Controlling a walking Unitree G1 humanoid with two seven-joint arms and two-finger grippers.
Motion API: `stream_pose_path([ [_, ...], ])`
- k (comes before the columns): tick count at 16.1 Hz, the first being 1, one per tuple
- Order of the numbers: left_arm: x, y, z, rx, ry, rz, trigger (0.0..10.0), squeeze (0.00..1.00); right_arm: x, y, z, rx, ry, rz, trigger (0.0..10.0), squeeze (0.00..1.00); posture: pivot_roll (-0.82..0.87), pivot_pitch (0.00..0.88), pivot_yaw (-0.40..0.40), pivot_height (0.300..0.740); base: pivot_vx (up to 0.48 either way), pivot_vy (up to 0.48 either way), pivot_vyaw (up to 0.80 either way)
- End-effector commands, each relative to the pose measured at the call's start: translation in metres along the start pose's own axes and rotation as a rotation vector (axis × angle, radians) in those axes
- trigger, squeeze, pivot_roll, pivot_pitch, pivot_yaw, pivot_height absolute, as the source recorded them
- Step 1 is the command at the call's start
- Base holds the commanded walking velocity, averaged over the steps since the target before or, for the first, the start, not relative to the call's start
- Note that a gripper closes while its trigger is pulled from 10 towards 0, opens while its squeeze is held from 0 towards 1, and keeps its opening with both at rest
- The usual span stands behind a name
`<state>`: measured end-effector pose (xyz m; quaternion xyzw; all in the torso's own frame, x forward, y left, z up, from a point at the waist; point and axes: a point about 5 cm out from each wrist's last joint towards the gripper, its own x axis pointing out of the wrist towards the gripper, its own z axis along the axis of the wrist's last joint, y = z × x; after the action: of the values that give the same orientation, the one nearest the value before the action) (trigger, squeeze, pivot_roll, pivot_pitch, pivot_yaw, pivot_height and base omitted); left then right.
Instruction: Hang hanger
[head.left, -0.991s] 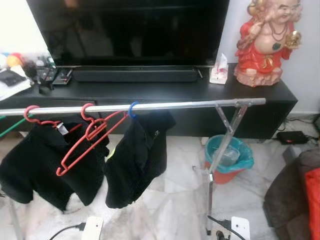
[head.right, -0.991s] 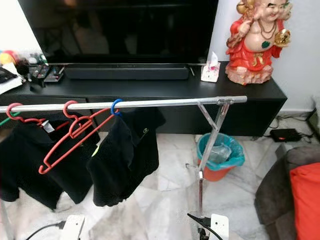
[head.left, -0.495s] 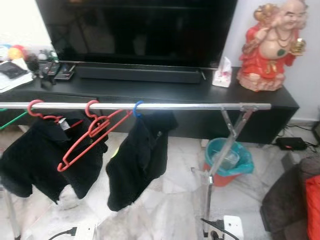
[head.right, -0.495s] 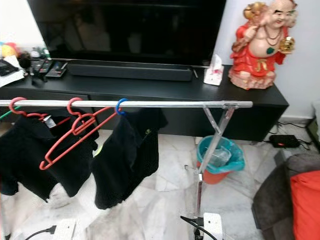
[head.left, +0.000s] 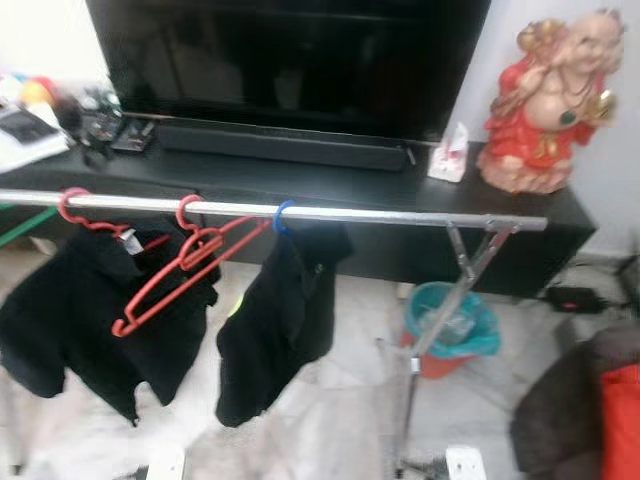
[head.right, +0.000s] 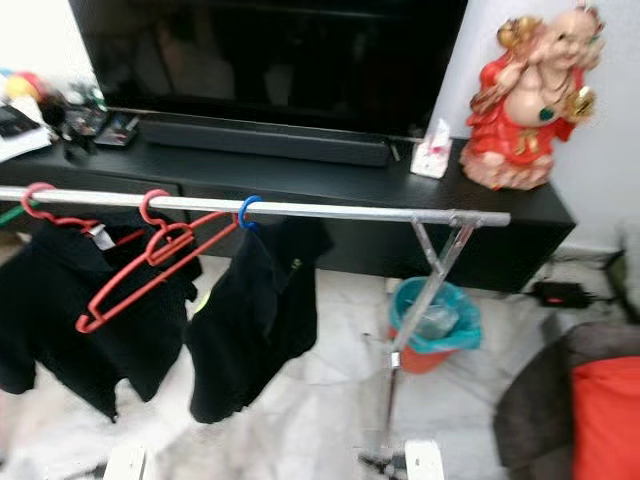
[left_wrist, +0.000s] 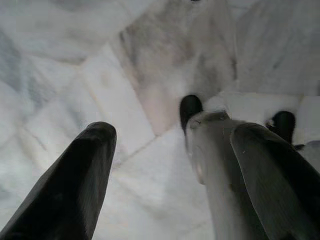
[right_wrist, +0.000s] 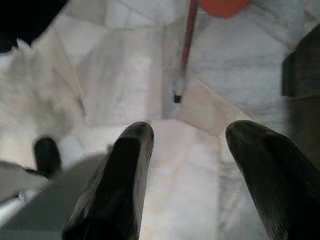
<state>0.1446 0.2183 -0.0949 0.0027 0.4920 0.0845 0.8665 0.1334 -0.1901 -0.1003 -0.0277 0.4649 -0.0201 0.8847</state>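
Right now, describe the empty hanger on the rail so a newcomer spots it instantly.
Find the silver clothes rail running across in front of the black TV console. Toward its left hang two black garments, and between them is the red hanger. It carries no clothing, tilting with its low end toward the left.

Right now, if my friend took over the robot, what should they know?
Left gripper: open, holding nothing, pointing down at the marble floor.
Right gripper: open, holding nothing, also over the floor.
Rail: a bare red hanger hangs on it, tilted, between two black garments, one on a red hook, the other on a blue hook.
Done: the hanger looks already hung.
Left: probably nothing; just check the hook sits well on the rail.
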Motion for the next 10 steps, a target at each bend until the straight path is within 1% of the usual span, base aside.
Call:
stream_pose_path([
  [1,-0.002,0.002,-0.008,-0.020,0.011,0.022,10.0,0.00,-0.002,0.000,-0.006,-0.034,0.013,0.018,10.0,0.00,-0.03,0.000,-0.142,0.740,0.000,0.000,0.00],
  [2,-0.003,0.006,-0.012,-0.038,0.008,0.040,10.0,0.00,-0.004,0.003,-0.014,-0.063,0.034,0.038,10.0,0.00,-0.02,0.000,-0.156,0.740,0.000,0.000,0.00],
  [3,-0.003,0.006,-0.011,-0.055,0.005,0.050,10.0,0.00,-0.005,0.003,-0.016,-0.081,0.039,0.046,10.0,0.00,-0.04,0.000,-0.131,0.740,0.000,0.000,0.00],
  [4,-0.001,0.000,-0.006,-0.050,-0.001,0.037,10.0,0.00,-0.005,0.003,-0.015,-0.079,0.030,0.033,10.0,0.00,-0.08,0.000,-0.071,0.740,0.000,0.000,0.00],
  [5,0.001,-0.015,0.006,0.026,-0.024,-0.019,10.0,0.00,-0.004,-0.001,-0.009,-0.043,0.000,-0.004,10.0,0.00,-0.08,0.000,-0.005,0.740,0.000,0.000,0.00],
  [6,0.002,-0.022,0.013,0.061,-0.049,-0.045,10.0,0.00,-0.003,-0.002,-0.006,-0.024,-0.018,-0.017,10.0,0.00,-0.07,0.000,0.009,0.740,0.000,0.000,0.00],
  [7,0.004,-0.029,0.034,0.103,-0.108,-0.064,10.0,0.00,-0.001,-0.003,0.004,-0.004,-0.050,-0.029,10.0,0.00,-0.07,0.000,0.012,0.740,0.000,0.000,0.00],
  [8,0.005,-0.023,0.042,0.087,-0.115,-0.041,10.0,0.00,0.001,-0.002,0.009,-0.017,-0.048,-0.034,10.0,0.00,-0.10,0.000,0.024,0.740,0.000,0.000,0.00],
  [9,0.006,-0.020,0.051,0.088,-0.129,-0.030,10.0,0.00,0.003,-0.001,0.012,-0.007,-0.047,-0.045,10.0,0.00,-0.12,0.000,0.011,0.740,0.000,0.000,0.00],
  [10,0.007,-0.017,0.062,0.106,-0.151,-0.032,10.0,0.00,0.004,0.003,0.017,-0.004,-0.050,-0.039,10.0,0.00,-0.13,0.000,0.000,0.740,0.000,0.000,0.00],
])
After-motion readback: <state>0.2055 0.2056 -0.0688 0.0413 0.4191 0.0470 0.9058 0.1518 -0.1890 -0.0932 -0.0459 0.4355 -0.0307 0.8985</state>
